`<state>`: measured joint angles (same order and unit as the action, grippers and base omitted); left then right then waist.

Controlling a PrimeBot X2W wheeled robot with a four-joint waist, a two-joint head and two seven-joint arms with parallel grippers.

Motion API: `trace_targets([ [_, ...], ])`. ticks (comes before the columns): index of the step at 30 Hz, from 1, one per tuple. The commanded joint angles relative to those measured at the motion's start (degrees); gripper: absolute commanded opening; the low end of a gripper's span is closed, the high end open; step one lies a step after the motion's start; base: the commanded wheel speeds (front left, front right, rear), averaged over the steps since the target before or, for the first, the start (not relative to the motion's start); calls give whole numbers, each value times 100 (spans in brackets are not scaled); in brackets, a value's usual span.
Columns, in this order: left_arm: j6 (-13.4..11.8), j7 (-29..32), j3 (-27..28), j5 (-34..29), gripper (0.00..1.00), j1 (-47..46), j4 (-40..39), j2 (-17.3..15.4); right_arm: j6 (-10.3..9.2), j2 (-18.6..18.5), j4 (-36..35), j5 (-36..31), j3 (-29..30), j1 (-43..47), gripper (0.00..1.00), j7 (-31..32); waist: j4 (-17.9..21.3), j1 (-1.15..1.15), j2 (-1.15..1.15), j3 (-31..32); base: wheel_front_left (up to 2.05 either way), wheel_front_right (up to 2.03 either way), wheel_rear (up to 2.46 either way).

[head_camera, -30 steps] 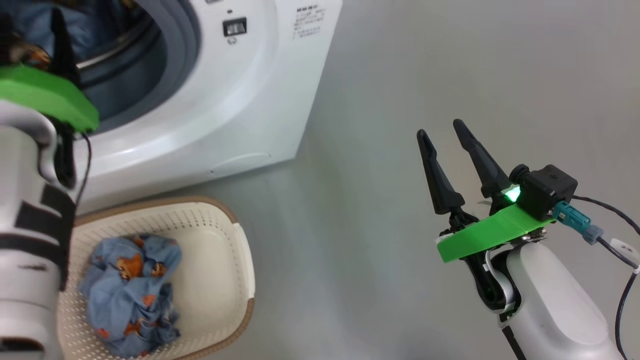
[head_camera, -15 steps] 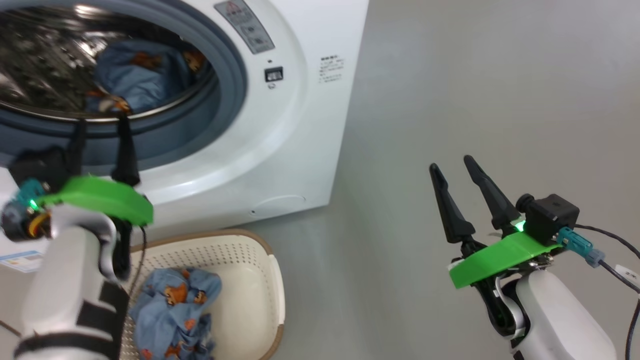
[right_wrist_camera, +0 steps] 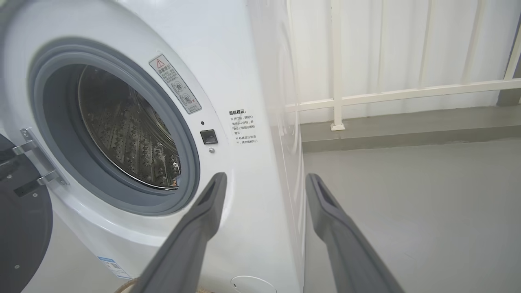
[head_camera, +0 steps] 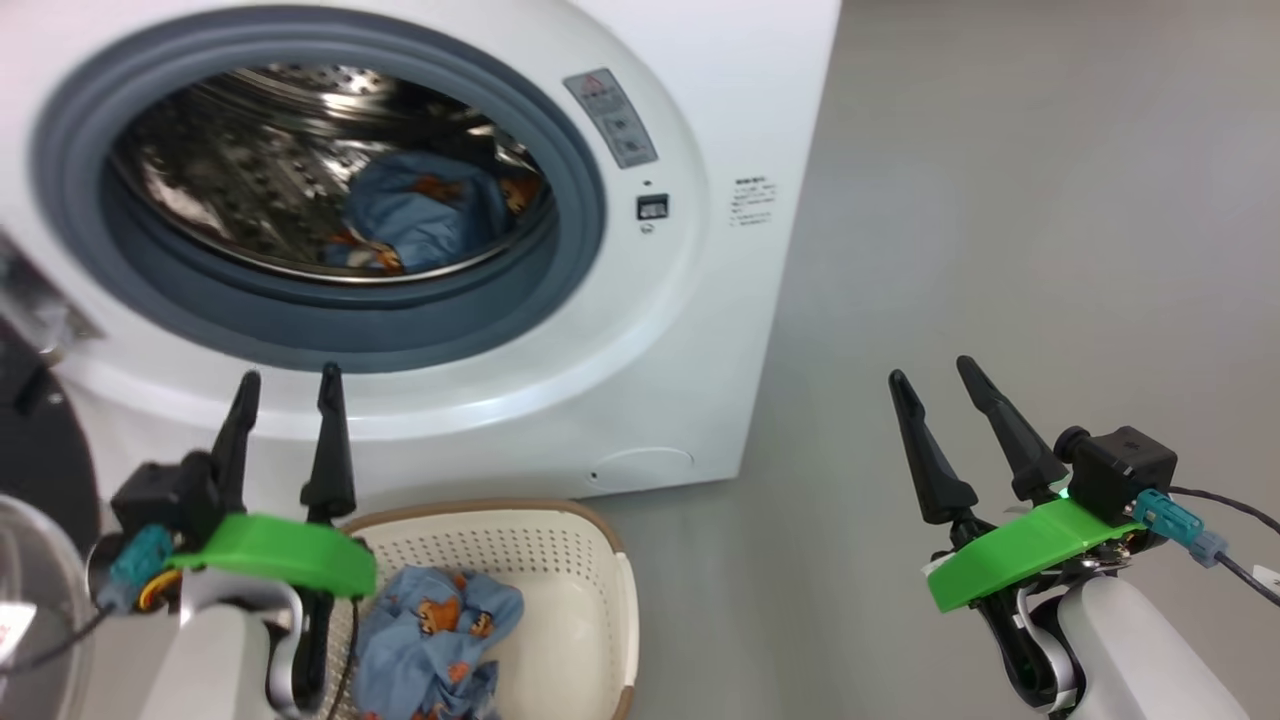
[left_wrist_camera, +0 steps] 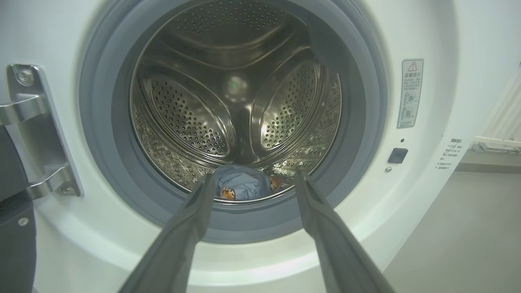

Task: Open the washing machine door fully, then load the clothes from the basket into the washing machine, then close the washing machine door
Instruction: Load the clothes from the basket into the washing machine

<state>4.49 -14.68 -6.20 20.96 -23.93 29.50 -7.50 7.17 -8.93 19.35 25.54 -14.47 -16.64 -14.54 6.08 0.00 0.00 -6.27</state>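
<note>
The washing machine (head_camera: 690, 330) stands with its mouth uncovered, steel drum (left_wrist_camera: 236, 101) and grey-blue gasket (head_camera: 590, 230) showing. One light-blue garment (head_camera: 420, 215) lies at the drum's front lip; the same garment (left_wrist_camera: 242, 187) appears between my left fingers from the wrist. The door (head_camera: 40, 470) hangs swung out at the far left, its black ring (right_wrist_camera: 22, 236) by the metal hinge (left_wrist_camera: 38, 134). Below the machine the cream basket (head_camera: 590, 600) holds another blue garment (head_camera: 435, 640). My left gripper (head_camera: 288, 382) is open and empty in front of the mouth, above the basket. My right gripper (head_camera: 932, 372) is open over the floor.
Grey floor (head_camera: 1000, 200) stretches to the right of the machine. A white railing with curtains (right_wrist_camera: 386, 81) stands behind the machine's right side. Cables trail from the right wrist (head_camera: 1215, 545).
The head camera has tilted up, bringing the whole drum mouth into view. My left arm has drawn back out of the drum and a little higher, with the garment left inside. The right gripper has shifted a little.
</note>
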Motion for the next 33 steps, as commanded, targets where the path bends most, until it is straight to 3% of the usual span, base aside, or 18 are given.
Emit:
trace_targets([
  [1,-6,-31,211,-69,100,7,-205,-119,32,-30,-119,64,-70,45,100,-46,-209,0,0,216,0,0,0],
  [16,-181,-31,294,-77,100,1187,-1030,-41,32,-113,-164,81,-92,264,100,-46,-425,0,0,502,0,0,0],
  [33,-328,13,208,-25,100,1481,-1469,-16,32,-219,-141,107,-147,293,100,-46,-399,0,0,573,0,0,0],
])
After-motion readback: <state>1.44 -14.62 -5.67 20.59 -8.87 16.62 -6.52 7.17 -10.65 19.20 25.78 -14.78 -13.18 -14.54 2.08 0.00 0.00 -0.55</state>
